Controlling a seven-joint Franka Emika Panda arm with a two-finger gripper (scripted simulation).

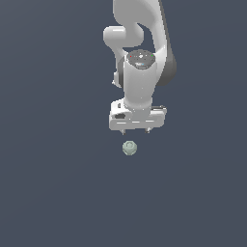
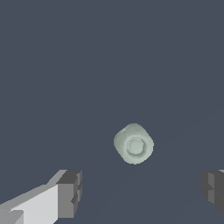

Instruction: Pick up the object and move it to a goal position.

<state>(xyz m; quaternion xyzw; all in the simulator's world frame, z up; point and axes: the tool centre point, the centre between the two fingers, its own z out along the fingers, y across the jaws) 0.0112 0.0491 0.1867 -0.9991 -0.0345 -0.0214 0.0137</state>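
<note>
The object [image 1: 129, 147] is lying on the dark grey-blue surface [image 1: 48, 183], a small pale grey-green lump with rounded, bumpy sides. In the wrist view the object [image 2: 134, 143] is showing a circular indentation with a smaller ring inside it, and that round face is turning straight toward the camera, so whatever axis the piece has is running roughly upright off the surface. Seen from that side it is looking nearly as wide as it is long, and no clear long axis is showing.

The white arm [image 1: 142, 53] is reaching down from the far side of the scene, its wrist pointing straight down with the broad hand body sitting level across the exterior view. The end effector [image 1: 135, 130] is hanging open, its two short fingertips [image 1: 148, 130] standing well apart, wider than the object. In the wrist view the dark finger pads [image 2: 70, 192] are sitting at either side of the frame with bare surface between them.

The object is lying just on the near side of the end effector, slightly toward the exterior view's left of its midline. It is not touching either finger, and it is resting outside the gap rather than between the pads.
</note>
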